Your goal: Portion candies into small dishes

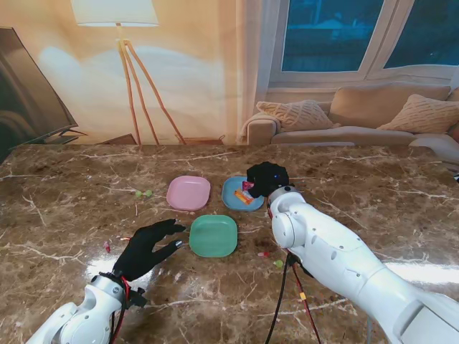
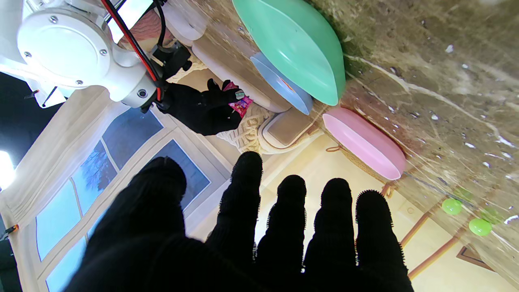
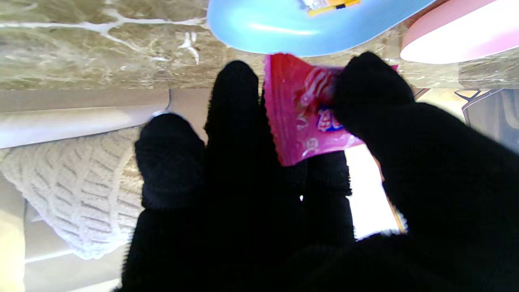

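Pinching pink candy packet (image 3: 308, 117) in my right hand (image 1: 267, 179), thumb vs fingers, over blue dish (image 1: 240, 193). Wrapper light, crinkly, slippery; grip at edge. Left hand (image 1: 149, 247) spread, empty.

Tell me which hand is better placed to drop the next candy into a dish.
Right. The right hand already pinches a pink candy beside the blue dish, while the left hand is open near the green dish.
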